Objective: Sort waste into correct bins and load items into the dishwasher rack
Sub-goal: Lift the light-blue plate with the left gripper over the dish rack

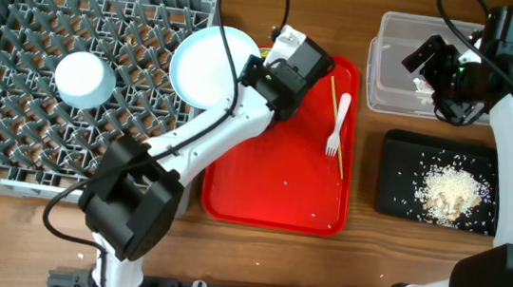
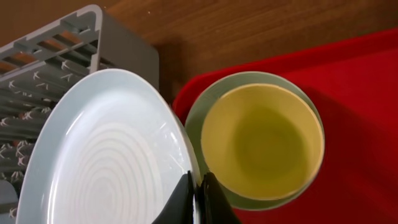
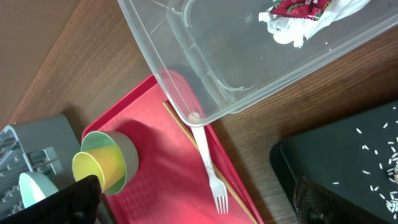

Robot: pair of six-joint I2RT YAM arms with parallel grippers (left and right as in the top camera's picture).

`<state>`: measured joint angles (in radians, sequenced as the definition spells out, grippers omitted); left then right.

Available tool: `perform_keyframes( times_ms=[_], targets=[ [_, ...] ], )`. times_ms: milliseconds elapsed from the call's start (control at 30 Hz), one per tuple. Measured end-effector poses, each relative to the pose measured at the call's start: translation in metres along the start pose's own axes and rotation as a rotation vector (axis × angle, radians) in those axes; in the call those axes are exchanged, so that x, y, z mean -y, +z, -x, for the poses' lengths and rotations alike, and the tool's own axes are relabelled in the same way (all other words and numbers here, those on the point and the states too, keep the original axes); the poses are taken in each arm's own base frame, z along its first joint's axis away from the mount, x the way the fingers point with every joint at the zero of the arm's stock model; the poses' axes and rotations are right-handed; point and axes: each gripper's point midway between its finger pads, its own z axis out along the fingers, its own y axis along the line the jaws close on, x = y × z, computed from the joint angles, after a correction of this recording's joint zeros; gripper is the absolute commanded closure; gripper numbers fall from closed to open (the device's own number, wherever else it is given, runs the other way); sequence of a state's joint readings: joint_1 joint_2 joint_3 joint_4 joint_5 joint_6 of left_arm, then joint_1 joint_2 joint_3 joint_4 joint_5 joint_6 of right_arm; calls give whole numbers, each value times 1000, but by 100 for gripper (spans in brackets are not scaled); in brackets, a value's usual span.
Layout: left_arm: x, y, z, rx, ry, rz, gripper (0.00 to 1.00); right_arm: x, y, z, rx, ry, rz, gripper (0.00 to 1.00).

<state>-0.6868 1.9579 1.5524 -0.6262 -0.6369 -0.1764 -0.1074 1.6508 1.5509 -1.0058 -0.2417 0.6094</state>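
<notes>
1. The left gripper (image 1: 260, 71) is pinched tight on the rim of the round pale-blue-white plate (image 2: 106, 162); in the left wrist view its two fingers (image 2: 184, 202) meet at the plate's lower edge
2. The plate is tilted and hangs over the right edge of the dishwasher rack (image 1: 9, 137), partly above the pegs and partly above the gap beside the red serving tray (image 1: 271, 183)
3. Just beside the plate, at the red tray's far left corner, the small yellow cup (image 2: 261, 140) sits inside the pale green bowl (image 2: 198, 115)
4. The small white bowl (image 1: 84, 78) rests among the pegs in the left half of the rack, well apart from the plate
5. The right gripper (image 1: 445, 92) has its jaws spread wide and holds nothing; it hovers over the right end of the clear plastic tub (image 1: 391, 93)
6. Inside the tub, the red-and-white snack wrapper (image 3: 301, 7) and the white tissue (image 3: 287, 31) lie touching each other
7. Near the tub, the black tray (image 1: 396, 177) holds the pile of rice-like scraps (image 1: 450, 193), with loose grains scattered around it
8. On the right side of the red tray the white plastic fork (image 1: 336, 128) lies tines toward the near edge, with the wooden chopsticks (image 1: 340, 162) just beside it
</notes>
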Motion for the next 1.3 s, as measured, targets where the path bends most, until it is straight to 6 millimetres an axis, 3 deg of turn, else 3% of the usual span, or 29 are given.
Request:
perform_keyframes(
  times_ms=[200, 400, 567, 767, 1167, 1233, 1300],
  targets=[
    [-19, -12, 22, 44, -109, -66, 96, 0, 0, 0, 0, 0, 0, 0],
    [-59, -28, 46, 95, -255, -123, 96, 0, 0, 0, 0, 0, 0, 0],
    [-82, -21, 40, 62, -269, -100, 96, 0, 0, 0, 0, 0, 0, 0],
    [-95, -12, 37, 40, -298, -110, 96, 0, 0, 0, 0, 0, 0, 0],
    [-88, -6, 35, -21, -387, -369, 96, 0, 0, 0, 0, 0, 0, 0],
    [-95, -8, 39, -6, -416, -372, 96, 0, 0, 0, 0, 0, 0, 0],
    [-116, -15, 47, 28, -473, -365, 94, 0, 0, 0, 0, 0, 0, 1]
  ],
)
